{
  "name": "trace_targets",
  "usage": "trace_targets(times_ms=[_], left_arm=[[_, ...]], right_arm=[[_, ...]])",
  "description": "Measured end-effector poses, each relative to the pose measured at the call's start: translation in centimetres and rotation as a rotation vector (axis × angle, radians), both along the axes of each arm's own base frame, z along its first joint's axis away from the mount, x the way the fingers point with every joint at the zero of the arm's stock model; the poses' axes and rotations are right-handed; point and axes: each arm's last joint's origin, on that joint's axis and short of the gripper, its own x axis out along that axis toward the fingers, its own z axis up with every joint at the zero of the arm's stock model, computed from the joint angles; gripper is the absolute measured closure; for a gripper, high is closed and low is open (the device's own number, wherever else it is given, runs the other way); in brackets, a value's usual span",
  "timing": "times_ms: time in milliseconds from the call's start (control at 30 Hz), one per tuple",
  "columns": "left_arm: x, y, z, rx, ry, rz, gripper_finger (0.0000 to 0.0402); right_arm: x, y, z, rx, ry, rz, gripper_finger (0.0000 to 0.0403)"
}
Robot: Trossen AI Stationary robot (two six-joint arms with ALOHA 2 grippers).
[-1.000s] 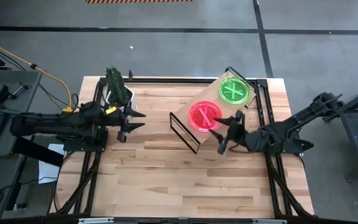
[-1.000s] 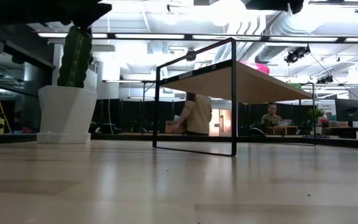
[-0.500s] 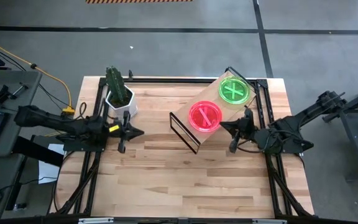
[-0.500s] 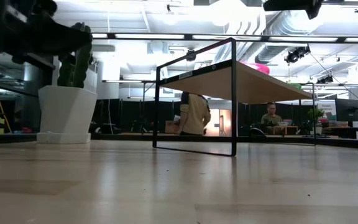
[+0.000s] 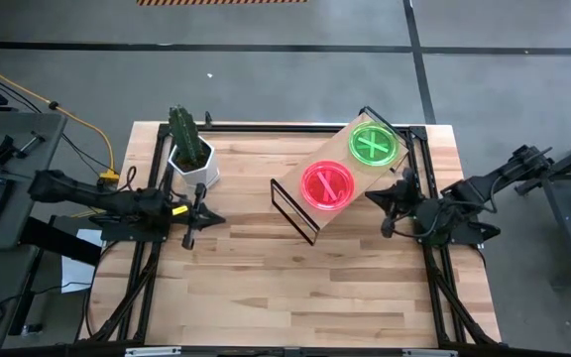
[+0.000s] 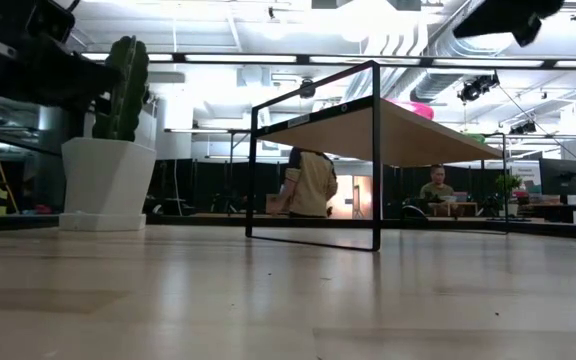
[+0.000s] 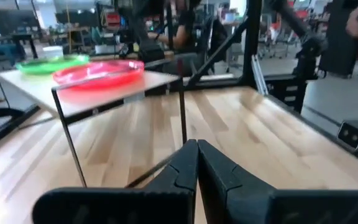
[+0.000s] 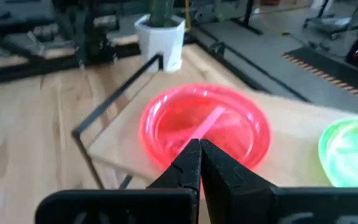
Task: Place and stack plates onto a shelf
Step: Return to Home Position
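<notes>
High view, from your left: the left gripper [image 5: 194, 215] hangs over the table [image 5: 266, 283] near the white pot with a cactus [image 5: 194, 162], and your left wrist view shows its fingers pressed together on nothing. Mid-table the shelf [image 5: 357, 170] stands at an angle, carrying the pink plates [image 5: 326, 185] on its nearer end and the green plates [image 5: 374, 145] on the far end, apart from each other. How many lie in each pile you probably cannot count from above. The right gripper [image 5: 390, 211] hovers just beside the shelf's right edge, clear of the plates, fingers closed together and empty.
</notes>
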Motion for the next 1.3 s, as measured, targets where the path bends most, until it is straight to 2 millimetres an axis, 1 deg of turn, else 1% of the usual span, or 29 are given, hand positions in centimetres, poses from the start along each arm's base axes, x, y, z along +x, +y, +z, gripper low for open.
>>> trace_targets(times_ms=[100,233,367,467,633,733,833,900,1133,1300], left_arm=[[-0.1,0.0,0.3,-0.005,-0.026,-0.024,0.0401],[-0.2,0.0,0.4,-0.031,-0.034,-0.021,0.0401],[-0.2,0.0,0.3,-0.03,-0.026,-0.016,0.0401],[-0.2,0.0,0.3,-0.03,-0.026,-0.016,0.0401],[-0.2,0.1,0.3,-0.029,-0.028,0.011,0.0401],[-0.2,0.1,0.3,-0.028,-0.028,0.027,0.0401],[-0.2,0.1,0.3,0.001,-0.031,0.029,0.0401],[-0.2,0.1,0.3,0.006,-0.031,0.029,0.0401],[-0.2,0.1,0.0,0.011,-0.002,0.028,0.0401],[-0.2,0.1,-0.1,0.011,0.009,0.009,0.0401]], right_arm=[[-0.3,0.1,-1.4,0.021,0.018,0.047,0.0402],[-0.7,0.3,-3.6,0.034,-0.022,0.136,0.0403],[-1.2,0.4,-5.3,0.014,-0.114,0.315,0.0403],[-2.3,-0.1,-5.6,-0.021,-0.203,0.378,0.0403],[-4.5,-1.7,-5.3,-0.05,-0.337,0.376,0.0403],[-5.3,-2.3,-5.8,-0.032,-0.41,0.385,0.0403],[-5.2,-2.4,-7.4,-0.032,-0.441,0.419,0.0403],[-5.0,-2.5,-8.1,-0.039,-0.464,0.434,0.0403],[-4.6,-3.1,-9.3,-0.046,-0.457,0.452,0.0403],[-4.0,-3.5,-11.4,-0.055,-0.447,0.452,0.0403]])
